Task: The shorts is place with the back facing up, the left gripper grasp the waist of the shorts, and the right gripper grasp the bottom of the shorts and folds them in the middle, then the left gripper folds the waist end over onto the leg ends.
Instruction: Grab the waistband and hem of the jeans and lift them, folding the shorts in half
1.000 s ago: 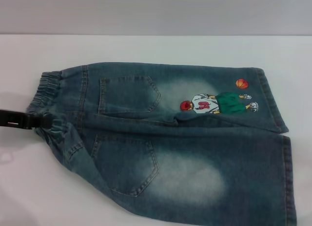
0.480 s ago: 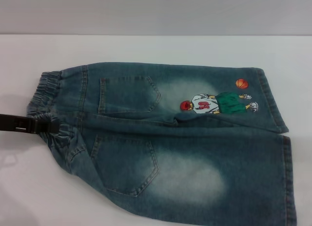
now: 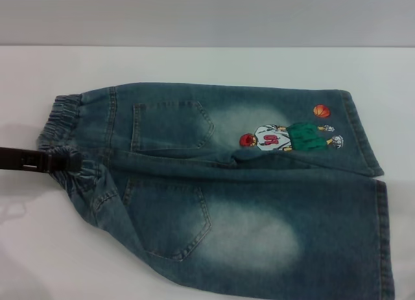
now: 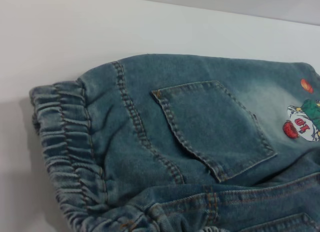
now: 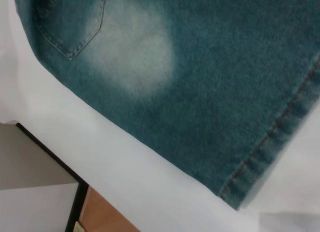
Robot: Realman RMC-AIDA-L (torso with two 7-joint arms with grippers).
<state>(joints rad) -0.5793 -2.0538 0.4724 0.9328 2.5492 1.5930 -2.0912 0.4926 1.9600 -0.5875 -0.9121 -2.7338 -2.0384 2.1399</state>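
Shorts (image 3: 240,183) lie flat on white bench (image 3: 194,63), back up, 2 pockets showing, embroidered player (image 3: 292,138) on the far leg. Waist (image 3: 65,144) toward robot's left, hems (image 3: 379,209) toward its right. Left pincer (image 3: 61,162) reaches in low from the left edge, at the bunched waistband's middle; closed or not, cannot tell. Right pincer not seen; its wrist view shows near-leg hem by bench edge.
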